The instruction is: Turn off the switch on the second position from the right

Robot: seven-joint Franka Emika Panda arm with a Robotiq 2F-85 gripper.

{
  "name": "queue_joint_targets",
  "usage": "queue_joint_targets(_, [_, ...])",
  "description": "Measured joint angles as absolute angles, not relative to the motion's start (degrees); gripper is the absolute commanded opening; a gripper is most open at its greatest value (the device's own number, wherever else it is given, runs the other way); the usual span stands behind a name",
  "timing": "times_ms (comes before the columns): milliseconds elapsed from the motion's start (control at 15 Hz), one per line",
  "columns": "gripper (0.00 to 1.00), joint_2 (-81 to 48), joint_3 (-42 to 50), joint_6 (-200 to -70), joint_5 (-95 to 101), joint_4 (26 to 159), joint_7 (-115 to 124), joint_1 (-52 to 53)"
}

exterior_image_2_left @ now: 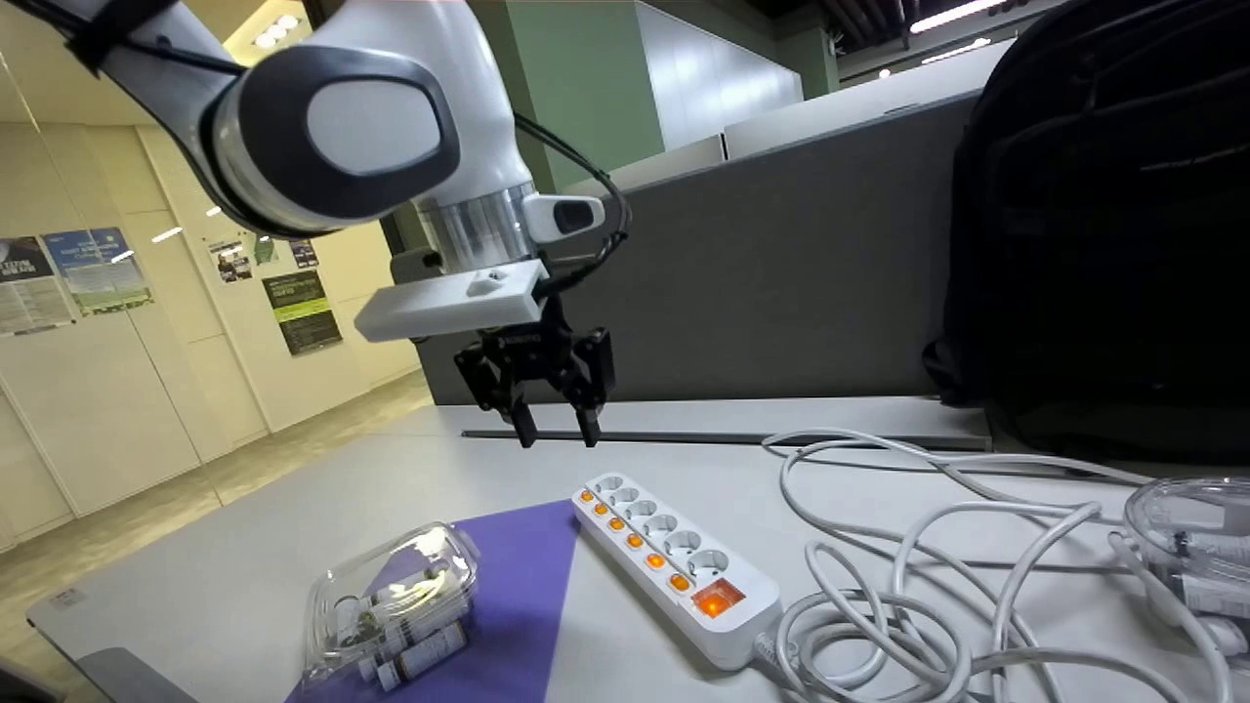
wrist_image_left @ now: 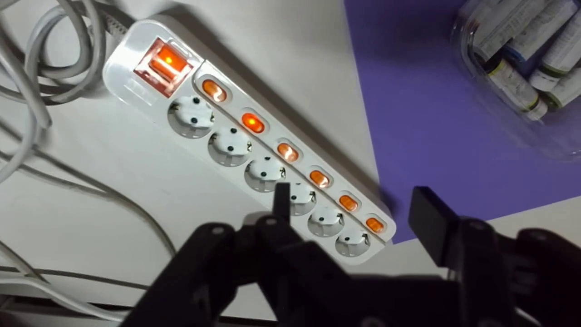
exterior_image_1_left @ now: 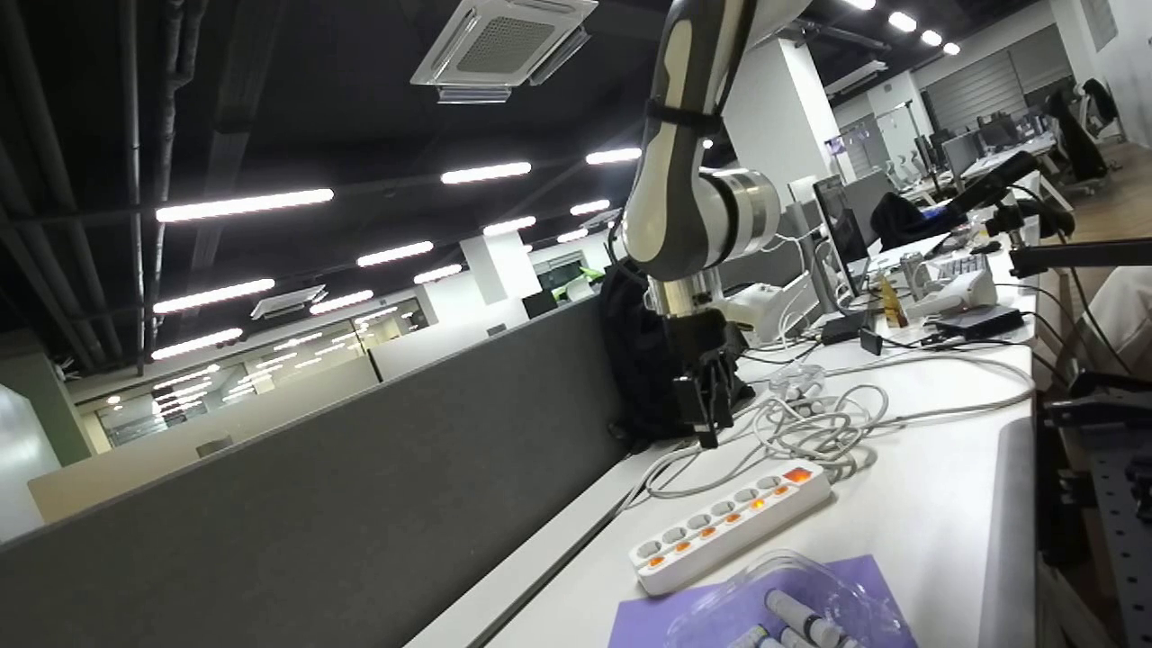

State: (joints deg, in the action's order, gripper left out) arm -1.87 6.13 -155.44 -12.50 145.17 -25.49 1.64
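The white power strip (exterior_image_1_left: 711,565) lies on the desk and shows in both exterior views (exterior_image_2_left: 625,578) and in the wrist view (wrist_image_left: 150,113). The switch (wrist_image_left: 253,122) is the second small orange rocker from the cable end. It glows brighter than its neighbours; it also shows in both exterior views (exterior_image_1_left: 758,504) (exterior_image_2_left: 655,560). My gripper (exterior_image_2_left: 559,434) is open and empty, in the air above the desk, touching nothing. In the wrist view its fingers (wrist_image_left: 349,188) appear on either side of the strip's end away from the cable. The switch is not covered.
A larger lit main switch (exterior_image_2_left: 718,598) sits at the strip's cable end. Coiled white cable (exterior_image_2_left: 937,625) lies beside it. A clear box of vials (exterior_image_2_left: 391,605) stands on purple paper (exterior_image_2_left: 532,586). A grey partition (exterior_image_2_left: 762,283) and a black backpack (exterior_image_2_left: 1104,244) stand behind.
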Motion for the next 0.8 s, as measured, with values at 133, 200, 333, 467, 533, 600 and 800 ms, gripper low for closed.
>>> queue_joint_targets(133, [0.25,-5.33,4.79,-155.34,-14.65,142.6,-26.85,0.82])
queue_joint_targets(200, [0.19,-7.0,4.06,-155.26,-15.06,141.27,-27.11,0.13])
queue_joint_targets(333, [0.05,-9.87,2.77,-155.11,-15.15,138.99,-27.16,-1.45])
queue_joint_targets(467, [0.0,-12.18,1.79,-154.65,-14.91,137.22,-27.16,-3.01])
queue_joint_targets(533, [0.0,-13.15,1.48,-154.39,-14.71,136.51,-27.16,-3.7])
queue_joint_targets(600, [0.0,-14.05,1.31,-154.27,-14.41,135.95,-27.14,-4.36])
queue_joint_targets(800, [0.0,-16.2,1.6,-154.33,-11.77,135.02,-26.51,-6.24])
